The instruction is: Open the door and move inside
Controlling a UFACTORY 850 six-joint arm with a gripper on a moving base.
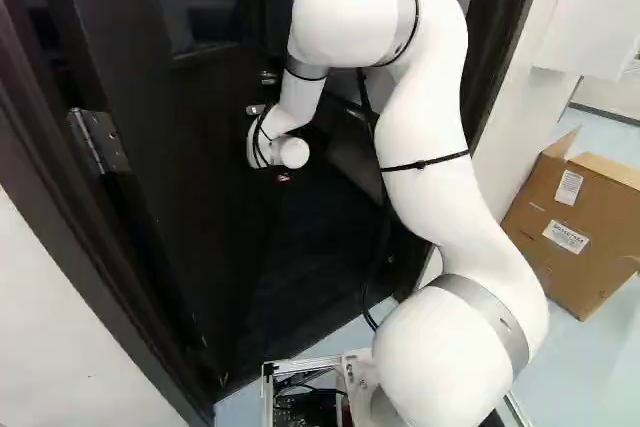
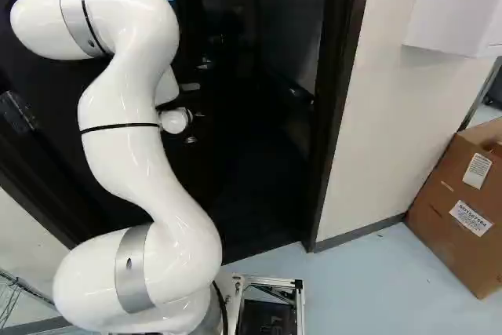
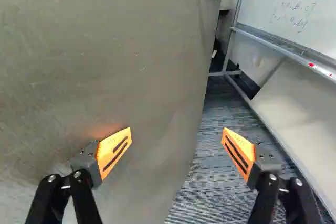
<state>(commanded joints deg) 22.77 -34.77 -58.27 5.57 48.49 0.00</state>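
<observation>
1. Ahead of our end effector (image 3: 177, 134), the door (image 3: 105, 51) is standing partly open, its free edge running up the space between the fingers. We are judging that this placement is meant for pushing the door wider.
2. Behind the end effector, we are holding the arm (image 1: 430, 137) bent high and reaching toward the door, probably so that it is pushing from a distance while the base is waiting outside the doorframe (image 2: 333, 115).
3. Beyond the end effector, carpet (image 3: 215, 108) and a whiteboard (image 3: 299, 14) are showing past the door's edge; we are likely needing a wider opening before driving in.
4. At the end effector itself, the fingers are standing wide apart and gripping nothing. One orange pad (image 3: 114, 150) is facing the door closely, though we are not managing to tell whether it is touching; the other is hanging past the edge.
</observation>
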